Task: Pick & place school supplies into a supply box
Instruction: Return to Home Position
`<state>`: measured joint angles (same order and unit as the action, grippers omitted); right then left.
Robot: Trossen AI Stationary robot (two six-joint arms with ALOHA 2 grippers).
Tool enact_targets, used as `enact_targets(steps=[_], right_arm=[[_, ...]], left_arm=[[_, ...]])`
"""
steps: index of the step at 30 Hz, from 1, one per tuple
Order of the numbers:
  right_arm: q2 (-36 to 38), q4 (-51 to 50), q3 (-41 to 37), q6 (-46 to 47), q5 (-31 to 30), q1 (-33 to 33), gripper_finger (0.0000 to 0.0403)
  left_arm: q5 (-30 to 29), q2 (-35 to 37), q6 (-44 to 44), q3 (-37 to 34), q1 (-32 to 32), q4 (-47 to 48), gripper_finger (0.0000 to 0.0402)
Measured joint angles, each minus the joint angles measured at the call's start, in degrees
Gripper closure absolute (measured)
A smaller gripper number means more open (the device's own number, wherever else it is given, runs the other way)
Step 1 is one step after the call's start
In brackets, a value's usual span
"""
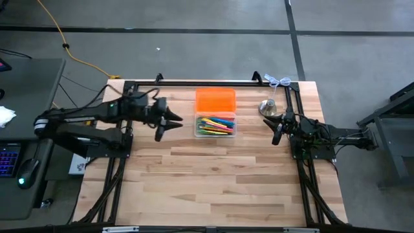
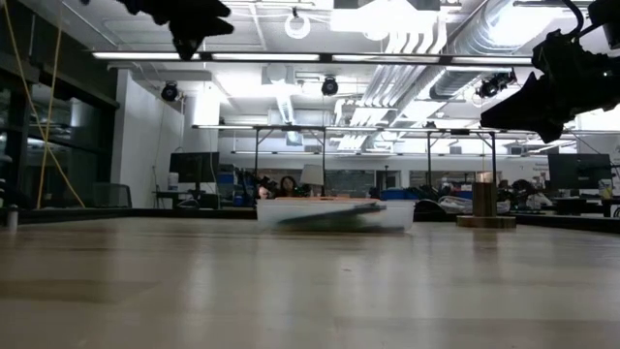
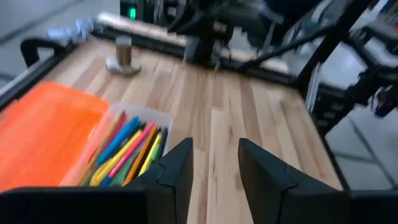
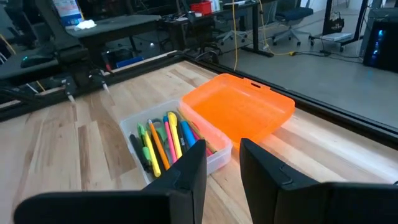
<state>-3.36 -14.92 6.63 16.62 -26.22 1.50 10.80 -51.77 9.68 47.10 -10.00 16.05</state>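
Observation:
The supply box, a clear tub, stands at the table's far middle and holds several coloured pens and pencils lying side by side. Its orange lid lies against the tub's far side. My left gripper hovers above the table just left of the tub; its fingers are open with nothing between them. My right gripper is raised to the right of the tub, also open and empty. Both point toward the tub.
A small silver bell-shaped object stands right of the lid, near my right gripper. A black frame rail runs along the far edge and down both sides. Bare wooden table lies toward the near edge.

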Motion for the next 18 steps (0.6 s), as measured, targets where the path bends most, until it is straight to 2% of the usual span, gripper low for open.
enact_targets(steps=[5, 9, 13, 18], right_arm=[[0.02, 0.02, 0.00, 1.29, 0.02, 0.00, 0.0329], [0.00, 0.00, 0.00, 1.34, 0.17, 0.00, 0.0329], [0.00, -0.05, 0.00, 0.05, -0.17, 0.00, 0.0329], [0.00, -0.30, 0.00, -2.18, -1.92, 0.00, 0.0329]], left_arm=[[-2.61, 8.91, 2.77, -8.28, 0.04, -6.11, 0.0245], [-6.13, 14.47, 5.66, -13.86, 0.32, -7.53, 0.0245], [-9.89, 17.90, 6.71, -18.50, 2.79, -9.93, 0.0245], [-17.85, 21.51, 8.83, -22.67, 7.61, -10.58, 0.0245]])
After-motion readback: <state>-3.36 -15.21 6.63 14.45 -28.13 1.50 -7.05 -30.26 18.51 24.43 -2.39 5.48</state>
